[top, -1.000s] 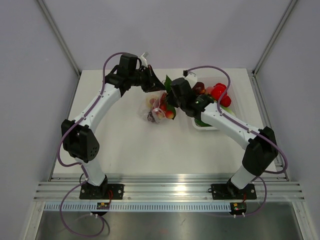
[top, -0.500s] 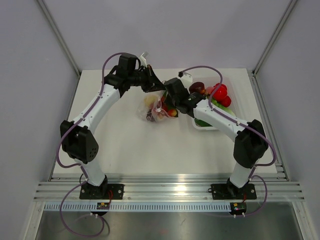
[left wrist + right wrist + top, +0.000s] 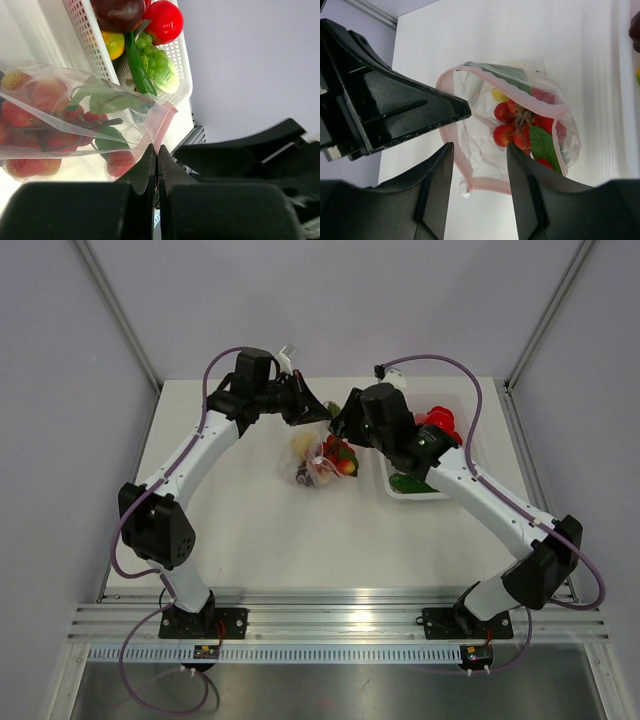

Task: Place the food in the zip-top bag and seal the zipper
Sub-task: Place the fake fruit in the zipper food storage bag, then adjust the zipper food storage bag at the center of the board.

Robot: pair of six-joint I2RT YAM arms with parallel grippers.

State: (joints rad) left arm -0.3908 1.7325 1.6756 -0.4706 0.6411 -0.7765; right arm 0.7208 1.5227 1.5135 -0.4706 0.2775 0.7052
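Pale lilac walls and an aluminium frame close in a white table (image 3: 230,530). The zip-top bag (image 3: 322,460) lies toward its far edge, about midway between the left and right edges. A white mesh basket (image 3: 415,492) sits by the right edge, near the far right corner.

The left gripper (image 3: 156,155) has its fingers pressed together on the bag's rim, pinching the pinkish film. This holds the mouth lifted and gaping. The right gripper (image 3: 480,147) hovers above that mouth with its fingers spread and nothing between them.

Inside the bag are red strawberry-like fruits (image 3: 507,132), a green leaf (image 3: 540,142) and something yellow. The zipper (image 3: 487,190) loops open around the mouth and is not pressed shut anywhere I can see.

The basket holds a red tomato (image 3: 165,20), green grapes (image 3: 152,50), a long green vegetable and a dark purple piece. I therefore judge the filling step to be in hand and only partly done.

The next move calls for the right arm to swing toward the basket at the right edge and close on one piece. It should then bring that piece down through the opening without knocking the rim out of the left pinch. Sealing comes only after the basket is emptied, and it will need both rims laid flat together.

No brand, label or writing is legible. The small tags at the arm bases are too tiny to read.
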